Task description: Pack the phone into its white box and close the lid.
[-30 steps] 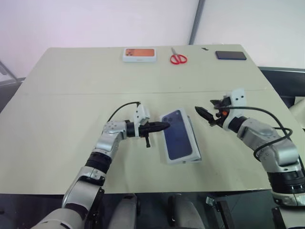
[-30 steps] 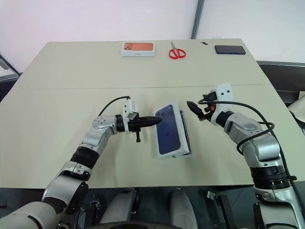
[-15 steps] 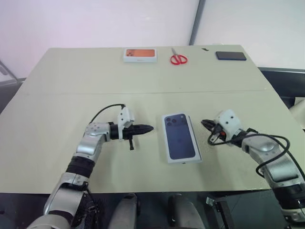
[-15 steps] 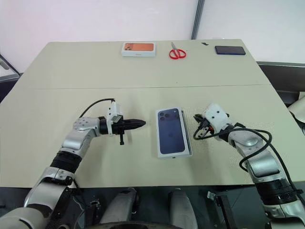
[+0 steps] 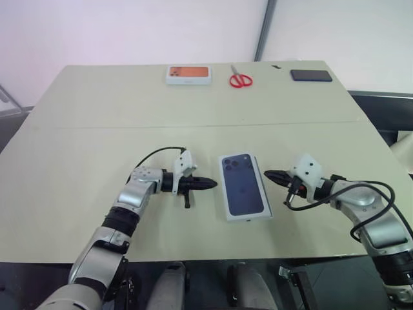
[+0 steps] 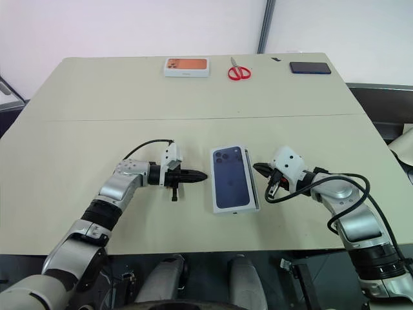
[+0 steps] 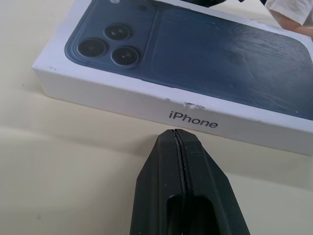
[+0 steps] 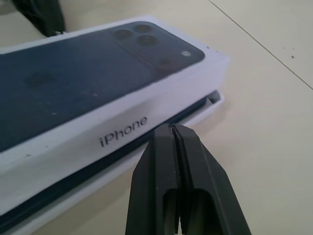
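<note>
Both arms have drawn back from the lid (image 5: 244, 186), which a second ago was tilted between them and is now resting over the white box. The left gripper (image 5: 210, 184) is held just beside one long side of the lid, the right gripper (image 5: 271, 174) just beside the other, neither touching it. The fingers of both are pressed fully together and nothing is held in either; the right ones stood wide apart a second ago.

The placing reads as a release: the lid appears to have been lowered over the white box (image 8: 146, 147), and the pointed, closed fingers seem kept level with its walls so that it can be nudged or pressed square.

From the head views, the lid is seen as one dark blue printed rectangle, with an orange-printed box (image 5: 188, 74), red scissors (image 5: 241, 80) and a small dark slab (image 5: 311, 75) lined up far beyond it along the back edge of the bench. What is not given away from above is supplied by the right wrist view: on that side the lid is not seated, and a dark gap is left open above the lip of the white box beneath. The left wrist view shows the opposite wall down close to the bench. The phone itself cannot be made out; it is judged to lie inside the box, under the lid.
</note>
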{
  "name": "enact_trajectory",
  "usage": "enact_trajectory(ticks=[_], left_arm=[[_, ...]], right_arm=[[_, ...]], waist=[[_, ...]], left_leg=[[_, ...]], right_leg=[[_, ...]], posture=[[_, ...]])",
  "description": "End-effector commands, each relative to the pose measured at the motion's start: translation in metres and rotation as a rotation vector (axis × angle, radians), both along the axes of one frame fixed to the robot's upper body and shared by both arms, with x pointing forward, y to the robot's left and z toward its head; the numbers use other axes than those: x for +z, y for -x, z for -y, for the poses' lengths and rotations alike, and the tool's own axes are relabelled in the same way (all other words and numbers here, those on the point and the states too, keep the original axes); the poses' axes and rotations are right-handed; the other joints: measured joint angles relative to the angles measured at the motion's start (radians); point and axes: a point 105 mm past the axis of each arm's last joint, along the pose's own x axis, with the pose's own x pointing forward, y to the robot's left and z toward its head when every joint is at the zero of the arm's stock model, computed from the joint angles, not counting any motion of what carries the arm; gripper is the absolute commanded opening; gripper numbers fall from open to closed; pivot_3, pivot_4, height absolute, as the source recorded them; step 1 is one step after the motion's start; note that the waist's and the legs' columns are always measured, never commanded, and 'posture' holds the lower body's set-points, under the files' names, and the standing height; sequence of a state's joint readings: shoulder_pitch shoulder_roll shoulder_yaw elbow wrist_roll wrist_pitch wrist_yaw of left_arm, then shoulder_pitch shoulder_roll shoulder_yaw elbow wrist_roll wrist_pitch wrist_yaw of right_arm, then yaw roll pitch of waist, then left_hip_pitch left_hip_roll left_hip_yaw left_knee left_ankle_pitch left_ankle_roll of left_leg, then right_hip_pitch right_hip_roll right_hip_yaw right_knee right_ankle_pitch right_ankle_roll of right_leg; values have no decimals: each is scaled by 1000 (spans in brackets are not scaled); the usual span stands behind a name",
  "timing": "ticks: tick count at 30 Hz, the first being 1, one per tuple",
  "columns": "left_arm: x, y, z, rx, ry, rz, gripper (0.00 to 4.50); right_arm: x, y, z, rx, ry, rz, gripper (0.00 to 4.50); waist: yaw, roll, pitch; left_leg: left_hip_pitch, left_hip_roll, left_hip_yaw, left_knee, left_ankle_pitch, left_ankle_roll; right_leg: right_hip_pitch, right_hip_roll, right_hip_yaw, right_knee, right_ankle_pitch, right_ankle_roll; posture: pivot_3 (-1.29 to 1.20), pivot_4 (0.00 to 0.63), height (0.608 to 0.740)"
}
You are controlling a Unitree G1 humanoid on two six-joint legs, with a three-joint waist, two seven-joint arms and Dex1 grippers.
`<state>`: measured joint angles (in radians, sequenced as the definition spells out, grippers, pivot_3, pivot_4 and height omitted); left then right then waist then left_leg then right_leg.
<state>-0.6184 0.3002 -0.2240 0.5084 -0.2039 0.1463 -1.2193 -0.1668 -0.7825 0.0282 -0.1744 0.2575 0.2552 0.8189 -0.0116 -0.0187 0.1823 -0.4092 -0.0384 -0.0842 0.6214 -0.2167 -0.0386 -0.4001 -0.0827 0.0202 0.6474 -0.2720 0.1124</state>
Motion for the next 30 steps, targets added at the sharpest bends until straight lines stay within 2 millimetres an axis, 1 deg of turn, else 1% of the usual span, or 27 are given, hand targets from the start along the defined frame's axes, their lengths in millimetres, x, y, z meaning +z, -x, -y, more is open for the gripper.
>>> enact_trajectory(ticks=[1,6,10,14,17,20,23,26,28,30], left_arm=[[8,0,10,-32,11,26,0],[25,-7,19,-27,59,42,0],[29,-5,22,-51,62,52,0],[40,-7,25,-35,129,38,0],[32,-8,25,-32,86,62,0],[38,-8,28,-34,115,65,0],[34,-8,29,-35,89,67,0],[33,-6,30,-34,101,49,0],[40,-7,32,-21,149,43,0],[42,-7,32,-25,142,44,0]], right_arm=[[15,3,-7,30,-43,43,69],[18,4,-6,22,-54,45,69],[20,5,-7,23,-63,41,69],[18,6,-7,38,-55,31,69],[17,5,-5,33,-34,35,69],[16,4,-1,23,-18,35,69],[10,4,1,23,19,27,69],[3,2,0,25,57,25,69],[0,-1,0,13,77,27,69],[-3,-1,-1,21,101,23,69]], waist=[[0,0,0],[0,0,0],[0,0,0],[-1,0,0],[0,0,0],[0,0,0],[0,0,0],[0,0,0],[0,0,0],[0,0,0]], left_leg=[[0,0,0,0,0,0],[0,0,0,1,0,0],[0,0,0,1,0,0],[0,0,0,1,0,0],[0,0,0,1,0,0],[0,0,0,1,0,0],[0,0,0,1,0,0],[0,0,0,1,0,0],[0,0,0,1,0,0],[0,0,0,1,0,0]], right_leg=[[0,0,0,0,0,0],[0,0,0,0,0,0],[0,0,0,0,0,0],[0,0,0,1,0,0],[0,0,0,0,0,0],[0,0,0,0,0,0],[0,0,0,0,0,0],[0,0,0,0,0,0],[0,0,0,1,0,0],[0,0,0,1,0,0]], posture=[[0,150,740],[0,150,740],[0,150,740],[0,150,740],[0,150,740],[0,150,740],[0,150,740],[0,150,740],[0,150,740],[0,150,740]])
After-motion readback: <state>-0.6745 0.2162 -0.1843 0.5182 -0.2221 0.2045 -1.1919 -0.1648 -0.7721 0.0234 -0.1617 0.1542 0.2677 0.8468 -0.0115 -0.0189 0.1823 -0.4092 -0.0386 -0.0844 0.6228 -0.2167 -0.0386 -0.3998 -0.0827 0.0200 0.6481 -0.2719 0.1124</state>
